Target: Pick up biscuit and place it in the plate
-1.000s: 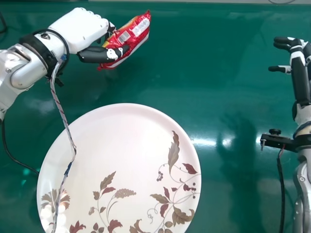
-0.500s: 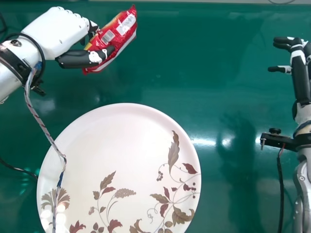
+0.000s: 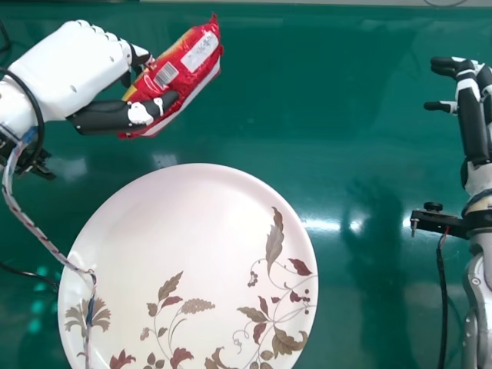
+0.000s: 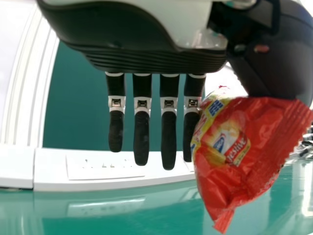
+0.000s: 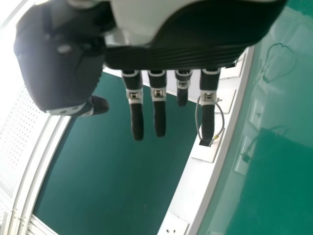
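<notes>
Right hand [image 3: 472, 123], fingers straight; green panel [image 5: 117, 161]; grey cable [image 5: 223, 123]; white socket strip [image 5: 192, 183]

In the head view, the left hand [image 3: 69, 69] has moved toward 9 o'clock, then on toward 8 o'clock, carrying the biscuit packet [image 3: 181, 73] with it. The packet first slid toward 9 o'clock and then dipped toward 6 o'clock. Its lower end, which was just short of the plate's [image 3: 184, 188] 12 o'clock, now lies off its 11 o'clock. The braided cable [image 3: 31, 223] from the wrist has swung its upper end toward 9 o'clock, and its bend over the plate has dropped toward 7 o'clock.
</notes>
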